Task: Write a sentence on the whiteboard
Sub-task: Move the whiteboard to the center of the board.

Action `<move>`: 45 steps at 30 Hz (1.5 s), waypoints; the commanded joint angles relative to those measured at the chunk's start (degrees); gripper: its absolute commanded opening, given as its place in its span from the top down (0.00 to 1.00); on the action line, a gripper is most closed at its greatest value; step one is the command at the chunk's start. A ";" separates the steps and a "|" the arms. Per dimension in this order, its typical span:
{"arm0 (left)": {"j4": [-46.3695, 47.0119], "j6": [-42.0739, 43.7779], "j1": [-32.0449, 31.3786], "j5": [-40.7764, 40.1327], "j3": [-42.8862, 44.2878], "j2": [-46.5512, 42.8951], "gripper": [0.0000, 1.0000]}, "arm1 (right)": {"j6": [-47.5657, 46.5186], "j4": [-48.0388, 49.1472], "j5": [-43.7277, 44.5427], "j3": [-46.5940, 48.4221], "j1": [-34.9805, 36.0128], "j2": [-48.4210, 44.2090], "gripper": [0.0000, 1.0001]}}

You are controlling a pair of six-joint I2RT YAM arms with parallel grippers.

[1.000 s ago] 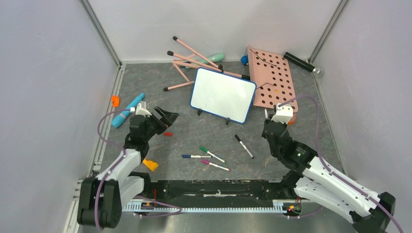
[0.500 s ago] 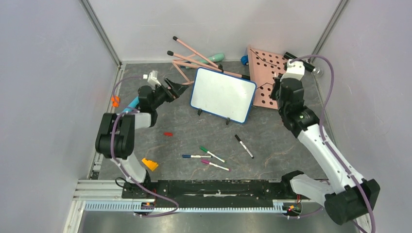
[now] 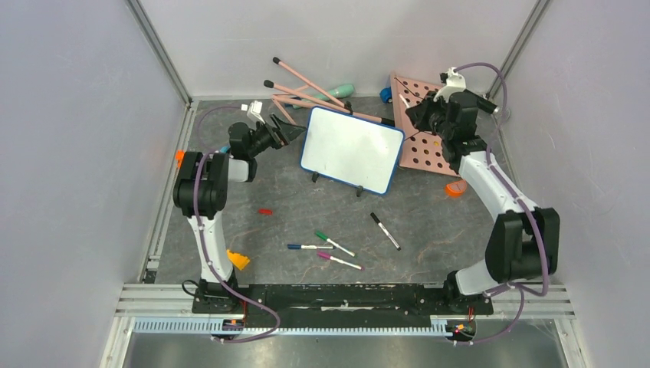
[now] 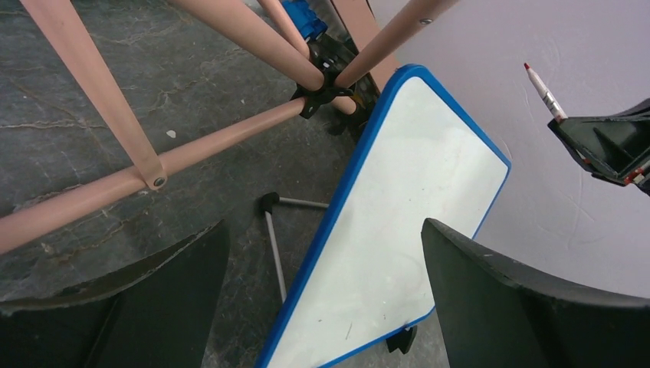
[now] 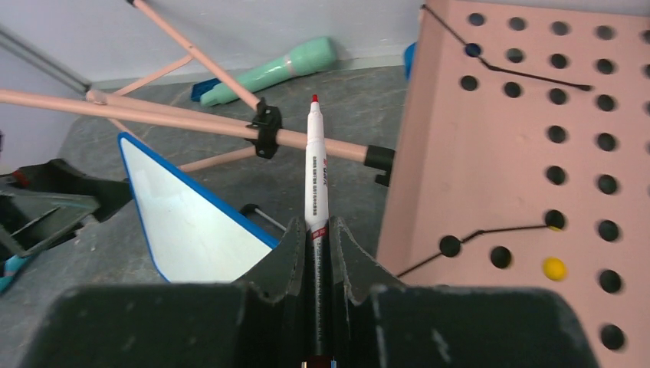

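The whiteboard (image 3: 352, 149), white with a blue rim and small black feet, stands tilted in the middle of the far floor. Its face is blank and no sentence shows on it. My left gripper (image 3: 297, 135) is open just off the board's left edge. In the left wrist view the whiteboard (image 4: 406, 230) lies between and beyond the wide jaws (image 4: 323, 226). My right gripper (image 3: 418, 115) hovers over the pegboard by the board's upper right corner. It is shut (image 5: 316, 225) on a red-tipped marker (image 5: 316, 169), uncapped and pointing away from the wrist, above the pegboard.
A pink perforated pegboard (image 3: 433, 142) lies right of the board. A pink stick frame (image 3: 306, 96) and a mint object (image 3: 341, 90) lie behind it. Several loose markers (image 3: 337, 245), a black marker (image 3: 385, 231), a red cap (image 3: 265, 211) and orange pieces (image 3: 237, 260) lie on the floor.
Both arms have reached from the near side out to the far side. The left gripper now sits at the board's left edge and the right one over the pegboard. Neither grip has changed.
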 commanded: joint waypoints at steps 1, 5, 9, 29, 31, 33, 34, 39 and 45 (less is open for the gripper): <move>2.27 -0.55 -0.20 4.30 5.01 3.88 0.02 | 2.26 8.46 -9.79 3.85 -0.32 4.17 1.00; 1.50 -1.75 -0.98 8.93 9.51 7.73 0.09 | 2.44 9.30 -10.69 4.74 -0.40 7.52 1.00; 2.33 -1.95 -1.90 10.49 9.97 8.98 0.17 | 3.49 9.50 -14.29 5.46 -0.42 10.60 1.00; 21.05 -17.09 -2.67 20.57 5.76 11.30 0.63 | 1.86 3.27 -19.90 3.80 -0.40 11.52 1.00; 22.20 -18.51 -2.67 21.42 5.47 11.52 0.72 | 1.71 3.17 -19.62 3.91 -0.40 10.82 1.00; 23.17 -19.59 -2.67 22.41 4.89 11.42 0.81 | 1.48 2.49 -19.53 4.60 -0.39 10.39 1.00; 23.99 -19.96 -2.67 22.62 4.03 11.24 0.84 | 1.36 2.10 -19.56 5.18 -0.45 10.22 1.00; 26.35 -19.82 -2.41 23.58 -0.72 8.42 0.93 | 1.56 1.60 -20.11 5.83 -0.43 8.69 1.00; 29.67 -20.24 -1.90 23.72 -7.46 5.50 0.95 | 1.20 1.06 -20.19 3.89 -0.42 5.47 1.00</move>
